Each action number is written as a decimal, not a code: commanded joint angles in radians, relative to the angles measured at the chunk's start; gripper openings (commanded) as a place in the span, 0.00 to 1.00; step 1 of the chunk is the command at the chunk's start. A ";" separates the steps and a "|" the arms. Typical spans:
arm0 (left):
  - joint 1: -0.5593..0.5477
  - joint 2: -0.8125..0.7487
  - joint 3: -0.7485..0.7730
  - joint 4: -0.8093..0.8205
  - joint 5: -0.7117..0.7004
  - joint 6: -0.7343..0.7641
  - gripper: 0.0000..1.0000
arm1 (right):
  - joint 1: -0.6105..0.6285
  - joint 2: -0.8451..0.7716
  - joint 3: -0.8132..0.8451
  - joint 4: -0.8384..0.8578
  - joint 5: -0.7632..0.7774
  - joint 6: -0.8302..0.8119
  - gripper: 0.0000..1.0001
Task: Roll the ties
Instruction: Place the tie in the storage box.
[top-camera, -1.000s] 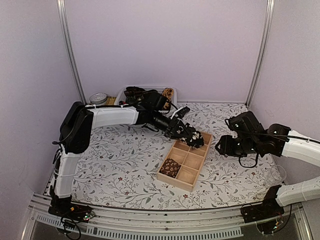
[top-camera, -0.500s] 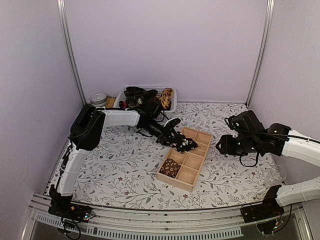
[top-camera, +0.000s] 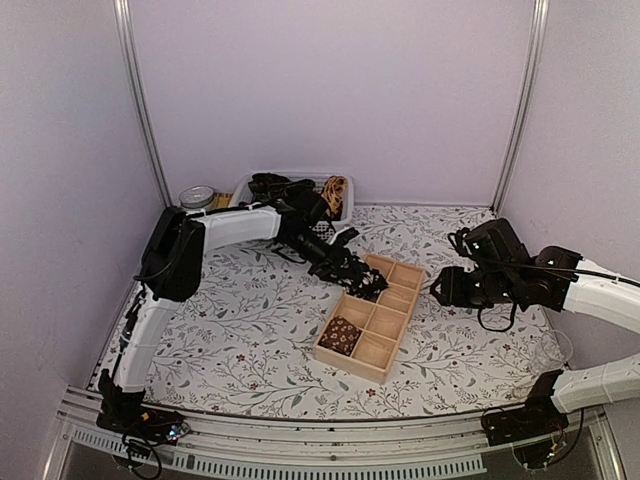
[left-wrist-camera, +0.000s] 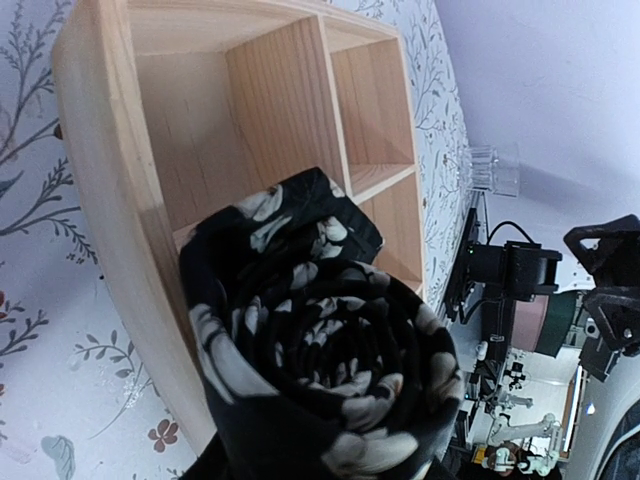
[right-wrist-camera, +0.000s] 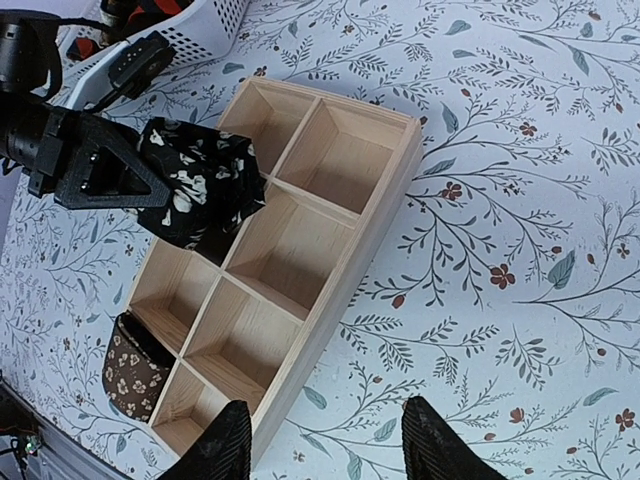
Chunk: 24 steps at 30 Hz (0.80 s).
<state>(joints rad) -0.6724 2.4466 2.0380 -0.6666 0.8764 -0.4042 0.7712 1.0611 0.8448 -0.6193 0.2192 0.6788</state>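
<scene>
Nearest, found the right gripper (right-wrist-camera: 322, 440) hovering over the flowered desk (right-wrist-camera: 520, 200) near the box, jaws half open, gripping nothing.

Next, met the shallow pale wooden box with eight compartments in two rows of four (right-wrist-camera: 355, 250). Saw a rolled brown tie with small pale flowers (right-wrist-camera: 135, 365) stood on end in the nearest compartment of the left row. Counted six other compartments bare. Could not see the floor of the left row's second compartment from the far end, covered from above.

Above that compartment and its outer wall, found the tightly rolled black tie with pale flower specks (left-wrist-camera: 320, 370), clamped in the jaws of the left gripper (top-camera: 366, 286), not yet down inside.

Judged the roll light, soft and springy: likely to loosen once let go, with a loose outer flap ready to catch on the wall. Best held across the coil, squeezing the layers together, and released only once hemmed in by the walls.

Farthest, by the back wall, noted a white perforated plastic basket (top-camera: 238, 192) holding unrolled ties, dark ones and a tan patterned one (top-camera: 336, 187).
</scene>
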 joint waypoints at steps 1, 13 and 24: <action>-0.008 0.047 0.041 -0.066 -0.117 -0.023 0.00 | -0.005 0.019 0.013 0.023 -0.023 -0.019 0.51; -0.067 0.058 0.114 -0.223 -0.284 -0.055 0.00 | -0.005 0.008 0.008 0.055 -0.043 -0.025 0.50; -0.121 0.092 0.195 -0.329 -0.543 -0.128 0.00 | -0.005 -0.006 -0.016 0.095 -0.081 -0.043 0.49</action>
<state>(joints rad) -0.7795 2.5011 2.2364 -0.8841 0.5377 -0.4843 0.7712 1.0611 0.8440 -0.5541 0.1577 0.6537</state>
